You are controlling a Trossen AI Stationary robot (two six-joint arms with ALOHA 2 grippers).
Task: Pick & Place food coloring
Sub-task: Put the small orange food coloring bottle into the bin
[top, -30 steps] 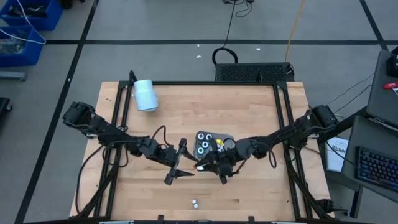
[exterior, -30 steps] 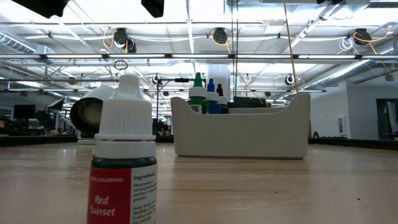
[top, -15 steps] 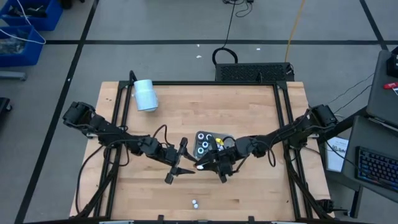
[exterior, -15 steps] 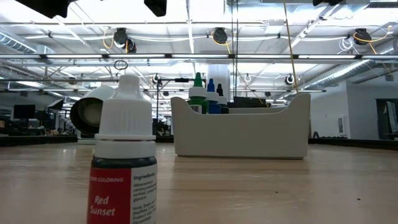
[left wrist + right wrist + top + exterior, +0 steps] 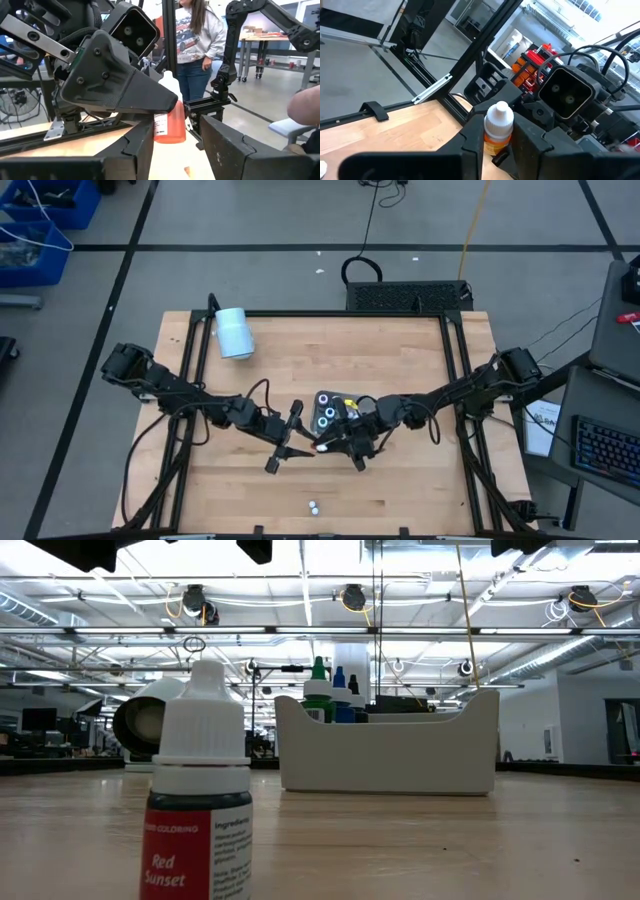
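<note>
Food coloring bottle (image 5: pixel 498 127), an orange one, is being held tight by the right hand (image 5: pixel 325 445) over the middle of the surface (image 5: pixel 400 360), near the tray (image 5: pixel 322 397). It is being carried a little more left, toward the left hand (image 5: pixel 300 451), which is closing. A pass from hand to hand is probably being set up.

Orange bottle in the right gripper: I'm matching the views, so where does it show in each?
High: orange bottle, mid-table.
Low: not in it.
Left wrist: bottle, just beyond the left gripper.
Right wrist: bottle, picture's middle.
Landmark: the right gripper clamping it.
</note>
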